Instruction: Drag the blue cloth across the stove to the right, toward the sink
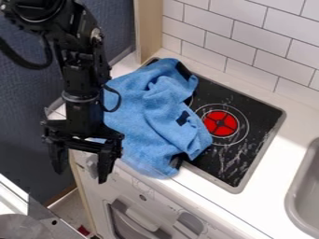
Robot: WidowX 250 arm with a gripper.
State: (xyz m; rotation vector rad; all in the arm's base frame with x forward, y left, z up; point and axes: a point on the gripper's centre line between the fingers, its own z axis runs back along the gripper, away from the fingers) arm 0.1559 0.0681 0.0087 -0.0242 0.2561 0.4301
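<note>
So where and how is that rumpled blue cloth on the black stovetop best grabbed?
I'd have the black gripper pinch a raised fold in the upper part of the blue cloth, coming down from above: the fabric bunches into ridges there, while its lower left looks flatter.

One each: cloth (146, 112), stovetop (259, 114), sink (292, 196)

I see one blue cloth (140, 109), soft and crumpled, with raised folds and a few dark patches. It is lying unevenly over the left side of the black stove (259, 116), and its lower part reaches the front edge of the white counter (265, 184).
</note>
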